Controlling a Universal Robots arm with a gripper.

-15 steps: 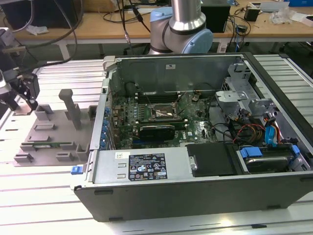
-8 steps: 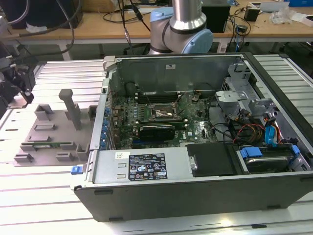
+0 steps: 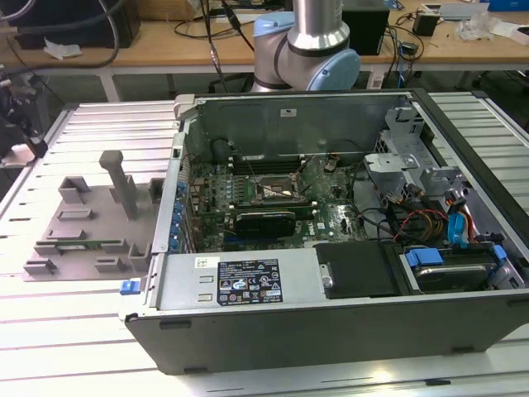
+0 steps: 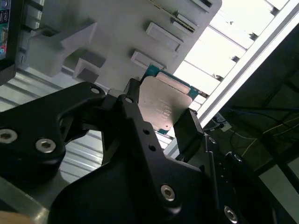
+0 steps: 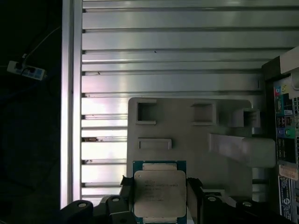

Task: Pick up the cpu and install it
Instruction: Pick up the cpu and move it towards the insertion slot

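Your tool (image 4: pixel 161 116) is clamped on the cpu (image 4: pixel 164 100), fingers pressing two opposite edges, and you see its silver top in both wrist views. Behind it lies the grey fixture tray (image 5: pixel 187 135) on the slatted table (image 5: pixel 163 46), beside the open computer case (image 3: pixel 331 248).

No text legible; nothing could be read out. Print noted only:
- dark label (image 3: pixel 248 282) w/ white marks on PC case (image 3: pixel 331 331) wall, exterior view
- small white sticker (image 3: pixel 204 262) just beside it
- faint etched lines on cpu (image 5: pixel 160 193) (image 4: pixel 163 105) lid, both wrist views
- pale sticker (image 5: pixel 288 171) on case rear, first wrist view
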